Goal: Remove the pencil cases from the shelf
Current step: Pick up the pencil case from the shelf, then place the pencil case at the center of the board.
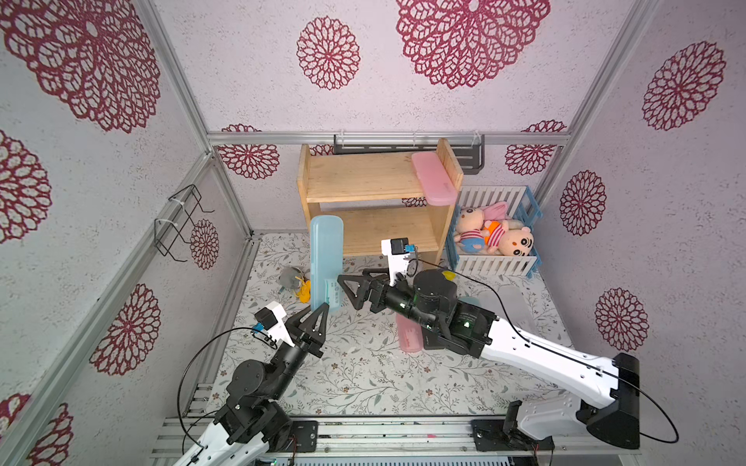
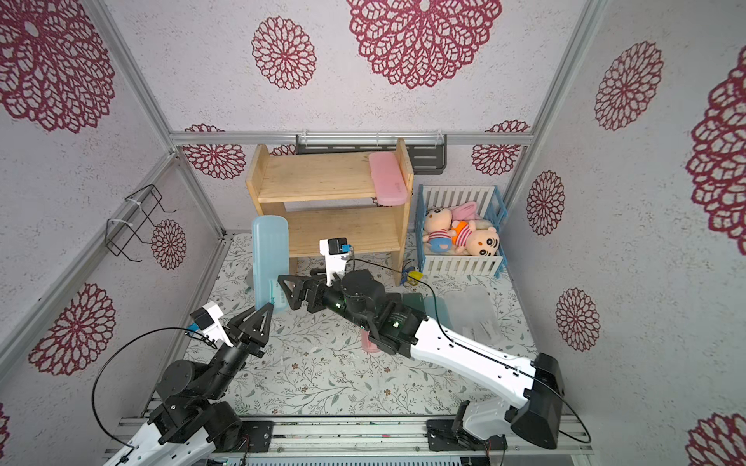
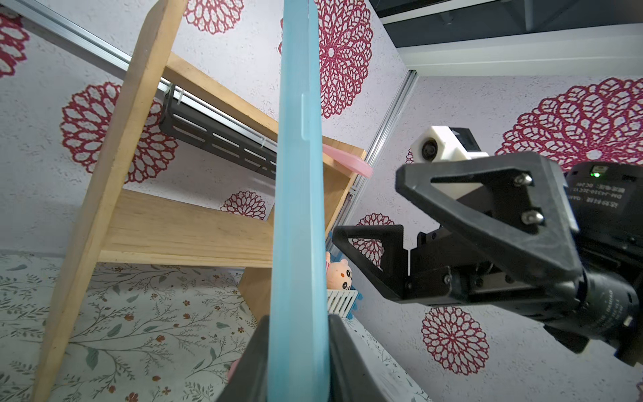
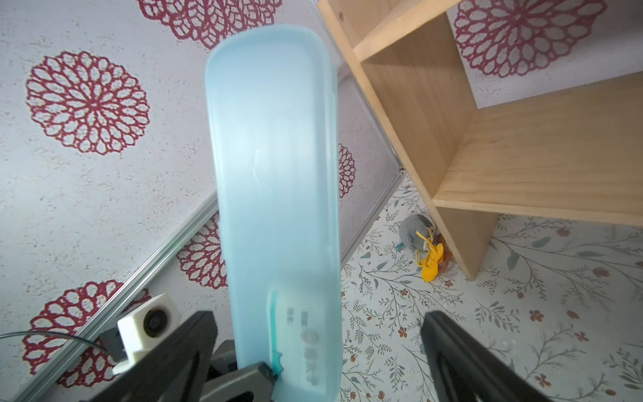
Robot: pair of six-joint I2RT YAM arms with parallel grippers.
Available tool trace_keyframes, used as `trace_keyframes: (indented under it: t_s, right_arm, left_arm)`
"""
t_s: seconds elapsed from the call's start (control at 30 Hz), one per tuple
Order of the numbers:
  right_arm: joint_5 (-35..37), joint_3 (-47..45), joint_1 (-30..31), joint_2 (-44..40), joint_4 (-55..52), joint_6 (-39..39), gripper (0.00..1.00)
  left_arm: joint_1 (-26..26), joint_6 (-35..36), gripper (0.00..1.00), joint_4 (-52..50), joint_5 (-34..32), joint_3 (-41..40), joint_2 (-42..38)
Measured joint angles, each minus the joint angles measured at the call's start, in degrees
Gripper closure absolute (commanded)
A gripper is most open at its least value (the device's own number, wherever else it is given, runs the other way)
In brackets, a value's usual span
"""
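- Floral-patterned tabletop (image 1: pixel 363 375) is carrying the small two-tier pine wood shelf (image 1: pixel 363 177) at 12 o'clock in both top views, against the back wall.
- Left claw (image 1: pixel 319 308) is clenching the bottom end of a long, flat, rounded light blue plastic pencil case (image 1: pixel 326 258), which is standing on end, off the shelf, at about 7 o'clock from the shelf's middle.
- Its long axis is running straight up out of the left claw. The left wrist view is showing only its thin edge (image 3: pixel 299 209) rising between the fingers.
- Right claw (image 1: pixel 346 291) is hanging released, jaws spread wide. The blue case is lying at its 9 o'clock, just beside the fingertips, with a slim gap showing in the left wrist view.
- The broad face is facing the right claw squarely in the right wrist view (image 4: pixel 278 174).
- By the look of it, the right arm is lining up for a handover, and its jaws would need to close across the case's width, above the left claw's grip.
- Flat pink plastic pencil case (image 1: pixel 434 177) is lying on the shelf's top board, at 1 o'clock from the right claw and overhanging the front edge. The right arm is sitting nearer to it.
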Motion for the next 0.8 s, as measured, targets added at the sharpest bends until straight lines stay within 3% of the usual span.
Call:
trace_keyframes:
  t_s: [0.3,0.8]
  right_arm:
    - [2.40,13.38,1.92,11.15,-4.59,-0.13,0.01]
    - [4.24,20.65,3.80,17.59,-9.92,-1.29,0.05]
  left_arm:
    - [0.00,1.07,1.00,-4.07,-0.42,-0.61,-4.48]
    - [0.00,2.16,1.00,-8.35,-1.09,-0.61,-5.90]
